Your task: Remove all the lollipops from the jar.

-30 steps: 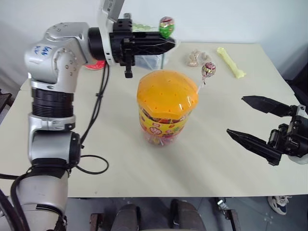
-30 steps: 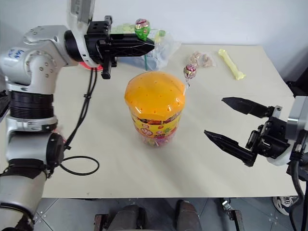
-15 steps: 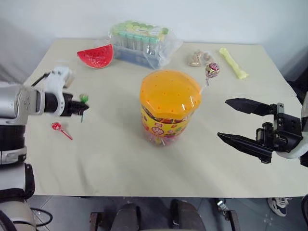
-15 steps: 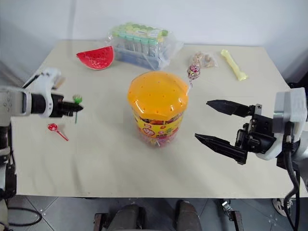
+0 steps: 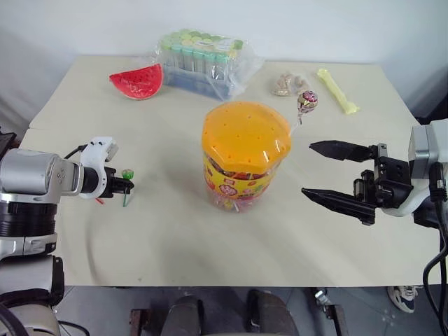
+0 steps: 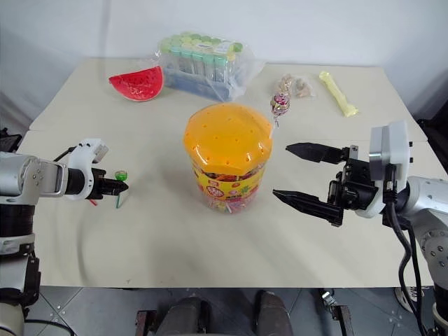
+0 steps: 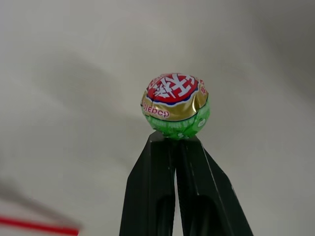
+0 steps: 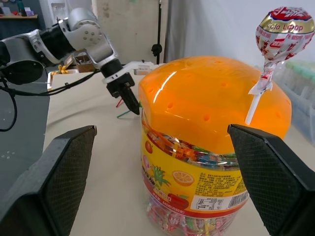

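The jar (image 5: 245, 157), a clear tub with a printed label and an orange dotted lid, stands mid-table. A pink-and-dark lollipop (image 5: 306, 101) on a white stick rises from the lid's far right edge. My left gripper (image 5: 129, 185) is low over the table's left side, shut on the green lollipop (image 7: 175, 105) just under its head. The lollipop's green stick (image 5: 124, 201) points toward the table's front edge. A red lollipop's stick (image 7: 39, 226) lies on the table beside that gripper. My right gripper (image 5: 308, 168) is open to the right of the jar, its fingers pointing at it, apart from it.
At the back of the table lie a red watermelon-slice toy (image 5: 138, 82), a bagged pack of green-capped tubes (image 5: 203, 59), a small bag of sweets (image 5: 288, 84) and a long yellow tube (image 5: 336, 91).
My left arm swung from above the jar down to the table's left side, carrying the green lollipop. My right gripper edged toward the jar, still open.
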{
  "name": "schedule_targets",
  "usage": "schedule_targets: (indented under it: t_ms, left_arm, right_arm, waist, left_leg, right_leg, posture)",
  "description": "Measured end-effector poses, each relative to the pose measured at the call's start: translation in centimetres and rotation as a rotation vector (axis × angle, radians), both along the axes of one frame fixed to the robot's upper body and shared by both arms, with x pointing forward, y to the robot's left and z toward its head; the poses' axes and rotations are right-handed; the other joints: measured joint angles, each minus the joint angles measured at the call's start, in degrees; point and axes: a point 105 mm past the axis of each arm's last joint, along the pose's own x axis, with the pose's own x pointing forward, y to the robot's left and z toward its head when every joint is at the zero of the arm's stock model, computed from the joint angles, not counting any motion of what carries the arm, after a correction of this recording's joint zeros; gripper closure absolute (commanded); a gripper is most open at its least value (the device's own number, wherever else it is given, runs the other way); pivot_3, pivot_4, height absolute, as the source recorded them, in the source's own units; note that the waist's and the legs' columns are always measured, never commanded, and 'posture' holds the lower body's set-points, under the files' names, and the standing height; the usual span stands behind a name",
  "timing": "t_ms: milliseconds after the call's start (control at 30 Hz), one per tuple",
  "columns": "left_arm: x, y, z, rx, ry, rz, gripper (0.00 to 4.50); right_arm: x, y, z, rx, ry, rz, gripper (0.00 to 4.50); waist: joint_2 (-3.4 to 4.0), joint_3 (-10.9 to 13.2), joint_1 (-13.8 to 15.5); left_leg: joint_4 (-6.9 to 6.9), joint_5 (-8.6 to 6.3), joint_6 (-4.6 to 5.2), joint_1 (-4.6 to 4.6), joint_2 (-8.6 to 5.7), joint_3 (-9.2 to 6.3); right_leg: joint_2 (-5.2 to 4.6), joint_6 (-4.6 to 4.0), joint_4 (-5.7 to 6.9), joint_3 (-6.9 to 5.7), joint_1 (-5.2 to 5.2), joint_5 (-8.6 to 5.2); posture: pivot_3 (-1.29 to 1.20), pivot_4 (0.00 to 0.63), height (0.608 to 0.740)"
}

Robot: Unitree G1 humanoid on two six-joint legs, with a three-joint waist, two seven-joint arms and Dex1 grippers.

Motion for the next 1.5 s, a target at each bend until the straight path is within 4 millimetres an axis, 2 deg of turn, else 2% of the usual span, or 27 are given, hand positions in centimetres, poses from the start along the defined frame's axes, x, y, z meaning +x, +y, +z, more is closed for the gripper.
schedule_targets:
  t_ms: [67,267,467,667,833,967,1033,1133,1200,1300,1500]
  left_arm:
    - [0.0,0.2,-0.1,0.013,0.007,0.0,3.76]
    - [-0.4,1.1,0.1,0.04,0.029,0.004,1.91]
    - [-1.1,2.1,2.1,0.091,-0.002,0.002,0.03]
    - [-1.6,2.2,3.3,0.114,-0.022,-0.03,0.03]
    - [-1.6,1.5,5.9,0.112,-0.118,-0.116,0.03]
    - [-1.8,-0.8,9.5,0.016,-0.325,-0.32,0.03]
    - [-2.1,-1.4,11.1,-0.019,-0.423,-0.392,0.03]
    - [-2.4,-3.1,12.6,-0.118,-0.608,-0.559,0.03]
    - [-2.7,-4.1,13.0,-0.193,-0.698,-0.67,0.03]
    - [-4.4,-5.4,14.1,-0.346,-0.863,-0.903,0.03]
    - [-6.4,-5.3,13.9,-0.447,-0.916,-1.141,0.03]
  right_arm:
    - [0.1,0.0,-0.1,0.004,0.002,-0.004,0.0]
    - [0.2,-0.1,-0.2,0.006,0.006,-0.01,0.0]
    - [0.1,-0.4,-0.6,-0.003,0.01,-0.019,0.0]
    - [0.3,-0.9,-0.4,-0.008,-0.002,-0.036,0.0]
    - [0.4,-2.2,0.0,-0.031,-0.024,-0.11,0.0]
    - [0.9,-4.1,0.1,-0.063,0.044,-0.252,0.0]
    - [0.8,-4.7,0.4,-0.063,0.075,-0.294,0.0]
    - [0.9,-5.2,1.0,-0.026,0.079,-0.353,0.0]
    - [1.1,-5.0,1.4,-0.015,0.067,-0.377,0.0]
    - [1.6,-3.9,2.3,0.015,0.027,-0.376,0.0]
    - [3.0,-0.9,3.6,0.038,0.0,-0.306,0.0]
  waist:
    - [0.0,0.0,-0.02]
    - [0.0,0.0,-0.08]
    - [0.0,0.0,-0.08]
    - [0.0,0.0,-0.03]
    - [0.0,0.0,0.04]
    - [0.0,0.0,0.0]
    - [0.0,0.0,0.0]
    - [0.03,0.0,-0.05]
    - [0.02,0.0,-0.06]
    - [0.02,0.0,-0.29]
    - [0.03,0.01,-0.52]
  left_leg:
    - [-0.01,-0.01,-0.01,-0.01,0.0,0.01]
    - [-0.01,-0.01,-0.01,-0.01,0.01,0.03]
    - [0.0,-0.02,-0.02,0.0,0.01,0.03]
    - [-0.01,-0.02,-0.01,0.0,0.01,0.04]
    - [-0.01,-0.03,-0.01,-0.01,0.01,0.04]
    - [0.0,-0.03,-0.01,-0.04,0.03,0.06]
    - [-0.02,-0.03,-0.01,-0.01,0.03,0.08]
    - [-0.01,-0.03,-0.01,0.05,0.04,0.16]
    - [0.03,-0.03,-0.01,0.04,0.05,0.15]
    - [0.02,-0.03,-0.02,0.05,0.07,0.23]
    - [0.0,-0.05,0.01,0.02,0.07,0.35]
  right_leg:
    - [0.0,0.0,-0.01,0.0,-0.01,0.0]
    - [0.0,0.0,-0.01,0.01,-0.02,0.0]
    - [0.0,0.0,-0.01,0.03,-0.02,0.0]
    - [0.0,0.0,-0.01,0.04,-0.03,0.0]
    - [-0.01,0.0,-0.01,0.04,-0.03,0.0]
    - [-0.01,-0.01,-0.02,0.04,-0.06,-0.01]
    - [-0.01,-0.01,-0.02,0.05,-0.05,-0.01]
    - [-0.02,-0.01,0.02,0.08,-0.05,-0.01]
    - [0.0,-0.01,0.04,0.08,-0.05,-0.01]
    - [0.0,-0.01,0.02,0.1,-0.06,0.0]
    - [0.0,0.0,0.02,0.12,-0.15,0.0]
  posture:
    - [0.0,0.15,0.74]
    - [0.0,0.15,0.74]
    - [0.0,0.15,0.74]
    - [0.0,0.15,0.74]
    - [0.0,0.15,0.74]
    - [0.0,0.15,0.74]
    - [0.0,0.15,0.74]
    - [0.0,0.15,0.74]
    - [0.0,0.15,0.74]
    - [0.0,0.15,0.74]
    - [0.0,0.15,0.74]
